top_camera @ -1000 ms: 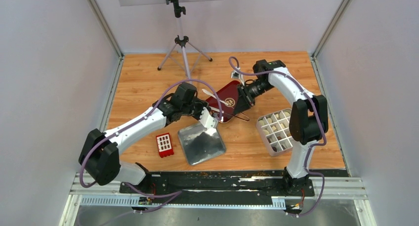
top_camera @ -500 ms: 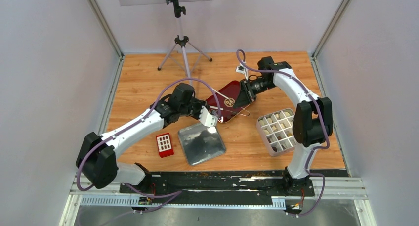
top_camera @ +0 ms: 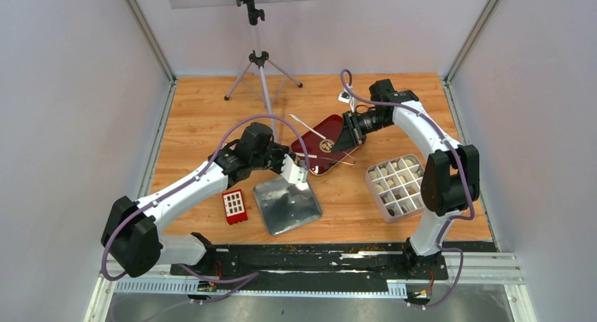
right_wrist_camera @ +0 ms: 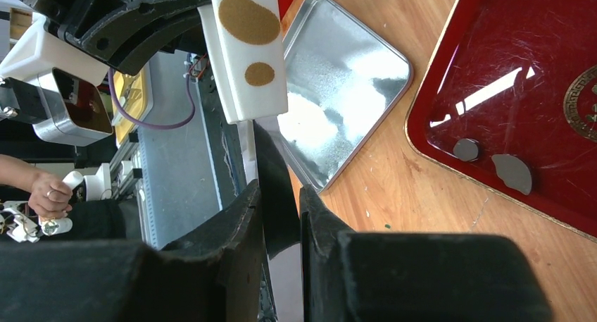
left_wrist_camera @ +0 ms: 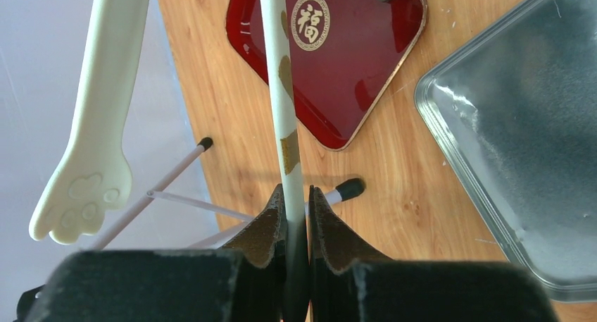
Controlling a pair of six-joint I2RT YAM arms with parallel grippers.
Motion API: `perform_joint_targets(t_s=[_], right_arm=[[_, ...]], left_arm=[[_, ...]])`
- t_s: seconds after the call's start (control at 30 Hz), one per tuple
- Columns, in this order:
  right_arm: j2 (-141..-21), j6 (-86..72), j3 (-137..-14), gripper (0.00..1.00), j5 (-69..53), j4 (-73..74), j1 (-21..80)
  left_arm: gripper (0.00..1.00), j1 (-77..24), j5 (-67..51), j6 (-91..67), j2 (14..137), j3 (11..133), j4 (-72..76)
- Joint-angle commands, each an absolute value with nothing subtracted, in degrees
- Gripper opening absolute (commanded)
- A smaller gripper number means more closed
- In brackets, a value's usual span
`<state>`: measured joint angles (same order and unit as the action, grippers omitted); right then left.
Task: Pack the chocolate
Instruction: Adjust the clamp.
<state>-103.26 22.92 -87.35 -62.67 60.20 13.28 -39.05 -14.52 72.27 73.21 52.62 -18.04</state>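
The chocolate [top_camera: 386, 188] shows as tiny cream-white lumps, about one to a cell, in the single grey divided box [top_camera: 375, 195] near the right arm; the lumps are too small to count, and a few dark pieces can be made out. There is one pair of cream, brown-spotted tongs [left_wrist_camera: 280, 89], one red tray [left_wrist_camera: 338, 68], one metal tray [top_camera: 285, 206] and one red block [top_camera: 234, 206]. The left gripper [left_wrist_camera: 297, 202] pinches one tong arm, while the right gripper [right_wrist_camera: 281, 202] holds a shiny metal band that seems to belong to the same tongs.
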Motion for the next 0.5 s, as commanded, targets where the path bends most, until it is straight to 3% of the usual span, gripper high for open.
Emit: perform_joint_targets(t_s=[0.0, 0.13, 0.23, 0.3, 0.47], right_arm=[[-101.87, 22.95, -87.40, 0.14, -54.12, 56.00, 8.74], [-99.84, 23.93, -88.46, 0.38, -53.32, 58.03, 12.23], [-97.93, 26.70, -89.63, 0.70, -52.25, 60.23, 12.83], [-96.66, 30.47, -91.21, 0.77, -50.08, 62.37, 12.57], [-88.67, 35.59, -88.13, 0.83, -47.40, 54.35, 10.61]], left_arm=[[0.00, -39.29, -18.10, 75.49, 69.88, 52.24, -25.57], [0.00, -39.29, -19.86, 73.68, 73.62, 57.99, -26.49], [0.00, -39.31, -21.59, 71.17, 75.51, 61.02, -28.19], [0.00, -39.25, -24.05, 69.47, 76.09, 63.40, -30.40], [0.00, -39.20, -29.72, 67.45, 77.41, 67.24, -37.56]])
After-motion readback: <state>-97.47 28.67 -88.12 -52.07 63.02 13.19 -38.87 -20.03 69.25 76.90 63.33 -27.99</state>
